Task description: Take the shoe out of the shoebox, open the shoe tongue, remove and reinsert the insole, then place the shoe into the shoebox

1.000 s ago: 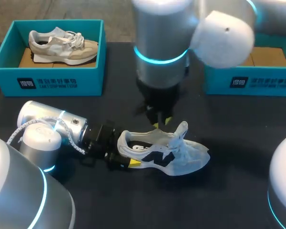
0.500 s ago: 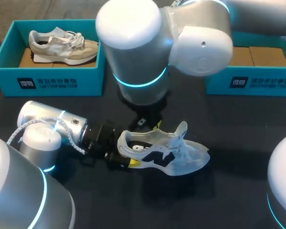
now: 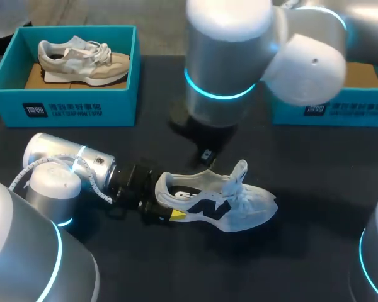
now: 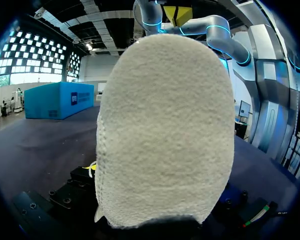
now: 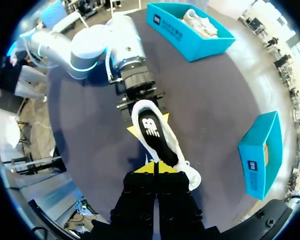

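Note:
A white shoe with black side panels (image 3: 239, 204) stands on its sole on the dark table, its tongue pulled up. My left gripper (image 3: 170, 206) comes in low from the left, with a yellow tip on each side of the heel. It is shut on the shoe. The heel's white fabric (image 4: 165, 130) fills the left wrist view. My right gripper (image 5: 155, 167) hangs above the shoe (image 5: 155, 132), its yellow tips pressed together and holding nothing. The black insole shows inside the shoe. In the head view the right gripper's fingers show below my right arm (image 3: 220, 75).
A teal shoebox (image 3: 63, 104) at the back left holds a beige shoe (image 3: 82, 60). Another teal shoebox (image 3: 331, 107) stands at the back right, partly behind my right arm; it also shows in the right wrist view (image 5: 260, 150).
My right gripper has lifted away from the shoe's opening, and its fingers have closed. The left gripper and the shoe have stayed where they were.

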Robot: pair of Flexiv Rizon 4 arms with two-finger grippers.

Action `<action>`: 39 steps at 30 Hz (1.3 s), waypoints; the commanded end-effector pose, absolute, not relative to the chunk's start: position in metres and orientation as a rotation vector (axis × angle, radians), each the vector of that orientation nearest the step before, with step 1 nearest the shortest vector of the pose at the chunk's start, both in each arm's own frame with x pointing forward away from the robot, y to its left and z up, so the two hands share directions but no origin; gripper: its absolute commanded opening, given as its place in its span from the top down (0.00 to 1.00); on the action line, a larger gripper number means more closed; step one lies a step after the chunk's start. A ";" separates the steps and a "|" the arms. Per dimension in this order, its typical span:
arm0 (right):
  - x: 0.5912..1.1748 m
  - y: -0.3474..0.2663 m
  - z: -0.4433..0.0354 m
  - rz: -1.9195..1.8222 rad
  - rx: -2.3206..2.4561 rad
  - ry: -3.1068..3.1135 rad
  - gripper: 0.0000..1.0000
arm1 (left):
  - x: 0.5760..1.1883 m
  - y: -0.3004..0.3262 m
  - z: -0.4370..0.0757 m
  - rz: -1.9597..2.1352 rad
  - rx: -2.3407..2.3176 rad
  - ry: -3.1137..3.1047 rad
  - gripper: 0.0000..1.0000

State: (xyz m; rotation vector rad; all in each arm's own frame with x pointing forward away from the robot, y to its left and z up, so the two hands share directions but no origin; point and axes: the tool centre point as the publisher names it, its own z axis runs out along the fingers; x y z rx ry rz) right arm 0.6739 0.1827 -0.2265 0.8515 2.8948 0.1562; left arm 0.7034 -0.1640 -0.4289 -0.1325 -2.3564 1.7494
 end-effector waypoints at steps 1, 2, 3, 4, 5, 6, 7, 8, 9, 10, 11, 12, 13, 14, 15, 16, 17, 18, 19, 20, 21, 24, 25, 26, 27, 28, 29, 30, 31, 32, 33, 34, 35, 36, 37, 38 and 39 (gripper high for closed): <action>0.674 0.174 -0.228 0.278 0.855 2.950 1.00 | 0.704 -0.164 -0.431 1.748 -0.131 -2.359 1.00; 0.679 0.182 -0.233 0.286 0.758 2.980 1.00 | 0.704 -0.164 -0.431 1.748 -0.131 -2.359 1.00; 0.680 0.185 -0.235 0.240 0.740 2.979 1.00 | 0.704 -0.164 -0.431 1.748 -0.131 -2.359 1.00; 0.680 0.187 -0.238 0.235 0.697 2.975 1.00 | 0.704 -0.164 -0.431 1.748 -0.131 -2.359 1.00; 0.681 0.190 -0.241 0.205 0.615 2.981 1.00 | 0.704 -0.164 -0.431 1.748 -0.131 -2.359 1.00; 0.681 0.192 -0.244 0.154 0.607 2.974 1.00 | 0.704 -0.164 -0.431 1.748 -0.131 -2.359 1.00; 0.681 0.193 -0.245 0.147 0.608 2.974 1.00 | 0.704 -0.164 -0.431 1.748 -0.131 -2.359 1.00; 0.682 0.196 -0.250 0.114 0.520 2.984 1.00 | 0.704 -0.164 -0.431 1.748 -0.131 -2.359 1.00; 0.683 0.197 -0.253 0.106 0.520 2.990 1.00 | 0.704 -0.164 -0.431 1.748 -0.131 -2.359 1.00; 0.684 0.198 -0.257 0.080 0.493 3.007 1.00 | 0.704 -0.164 -0.431 1.748 -0.131 -2.359 1.00; 0.684 0.200 -0.260 0.061 0.446 3.017 1.00 | 0.704 -0.164 -0.431 1.748 -0.131 -2.359 1.00; 0.685 0.202 -0.263 0.056 0.429 3.015 1.00 | 0.704 -0.164 -0.431 1.748 -0.131 -2.359 1.00; 0.686 0.203 -0.266 0.039 0.402 3.027 1.00 | 0.704 -0.164 -0.431 1.748 -0.131 -2.359 1.00; 0.687 0.204 -0.268 0.029 0.397 3.030 1.00 | 0.704 -0.164 -0.431 1.748 -0.131 -2.359 1.00; 0.688 0.205 -0.270 0.024 0.382 3.034 1.00 | 0.704 -0.164 -0.431 1.748 -0.131 -2.359 1.00; 0.688 0.205 -0.271 0.023 0.371 3.036 1.00 | 0.704 -0.164 -0.431 1.748 -0.131 -2.359 1.00; 0.689 0.206 -0.273 0.013 0.359 3.032 1.00 | 0.704 -0.164 -0.431 1.748 -0.131 -2.359 1.00; 0.690 0.207 -0.273 -0.003 0.342 3.028 1.00 | 0.704 -0.164 -0.431 1.748 -0.131 -2.359 1.00; 0.690 0.208 -0.274 -0.008 0.310 3.018 1.00 | 0.704 -0.164 -0.431 1.748 -0.131 -2.359 1.00; 0.691 0.208 -0.274 -0.001 0.302 3.036 1.00 | 0.704 -0.164 -0.431 1.748 -0.131 -2.359 1.00; 0.691 0.207 -0.276 0.025 0.267 3.071 1.00 | 0.704 -0.164 -0.431 1.748 -0.131 -2.359 1.00; 0.691 0.207 -0.276 0.025 0.267 3.071 1.00 | 0.704 -0.164 -0.431 1.748 -0.131 -2.359 1.00; 0.691 0.207 -0.276 0.025 0.267 3.071 1.00 | 0.704 -0.164 -0.431 1.748 -0.131 -2.359 1.00; 0.691 0.207 -0.276 0.025 0.267 3.071 1.00 | 0.704 -0.164 -0.431 1.748 -0.131 -2.359 1.00; 0.691 0.207 -0.276 0.025 0.267 3.071 1.00 | 0.704 -0.164 -0.431 1.748 -0.131 -2.359 1.00; 0.691 0.207 -0.276 0.025 0.267 3.071 1.00 | 0.704 -0.164 -0.431 1.748 -0.131 -2.359 1.00; 0.691 0.207 -0.276 0.025 0.267 3.071 1.00 | 0.704 -0.164 -0.431 1.748 -0.131 -2.359 1.00; 0.691 0.207 -0.276 0.025 0.267 3.071 1.00 | 0.704 -0.164 -0.431 1.748 -0.131 -2.359 1.00; 0.691 0.207 -0.276 0.025 0.267 3.071 1.00 | 0.704 -0.164 -0.431 1.748 -0.131 -2.359 1.00; 0.691 0.207 -0.276 0.025 0.267 3.071 1.00 | 0.704 -0.164 -0.431 1.748 -0.131 -2.359 1.00; 0.693 0.210 -0.278 -0.015 0.245 3.068 1.00 | 0.704 -0.164 -0.431 1.748 -0.131 -2.359 1.00; 0.694 0.213 -0.283 -0.030 0.237 3.073 1.00 | 0.704 -0.164 -0.431 1.748 -0.131 -2.359 1.00; 0.696 0.213 -0.289 -0.034 0.234 3.073 1.00 | 0.704 -0.164 -0.431 1.748 -0.131 -2.359 1.00; 0.696 0.213 -0.294 -0.036 0.230 3.071 1.00 | 0.704 -0.164 -0.431 1.748 -0.131 -2.359 1.00; 0.698 0.213 -0.301 -0.037 0.235 3.075 1.00 | 0.704 -0.164 -0.431 1.748 -0.131 -2.359 1.00; 0.698 0.212 -0.306 -0.043 0.230 3.077 1.00 | 0.704 -0.164 -0.431 1.748 -0.131 -2.359 1.00; 0.699 0.212 -0.311 -0.044 0.228 3.078 1.00 | 0.704 -0.164 -0.431 1.748 -0.131 -2.359 1.00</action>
